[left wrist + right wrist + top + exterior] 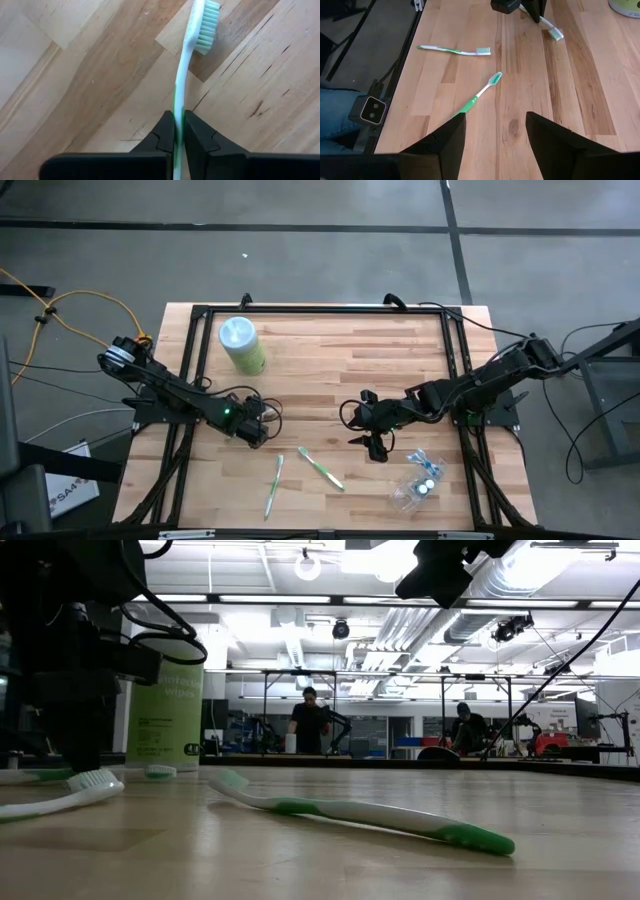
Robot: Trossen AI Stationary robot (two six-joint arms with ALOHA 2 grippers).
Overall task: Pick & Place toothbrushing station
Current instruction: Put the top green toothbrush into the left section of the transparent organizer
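left claw (pixel 179 131) clamped on a toothbrush (pixel 186 75), right claw (pixel 495 131) spread wide, empty

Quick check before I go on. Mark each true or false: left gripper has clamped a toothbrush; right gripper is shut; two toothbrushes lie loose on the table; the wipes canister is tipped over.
1. The left gripper is shut on a toothbrush. True.
2. The right gripper is shut. False: its fingers stand apart, holding nothing.
3. Two loose toothbrushes lie on the table. True.
4. The wipes canister is tipped over. False: the low view shows it upright.
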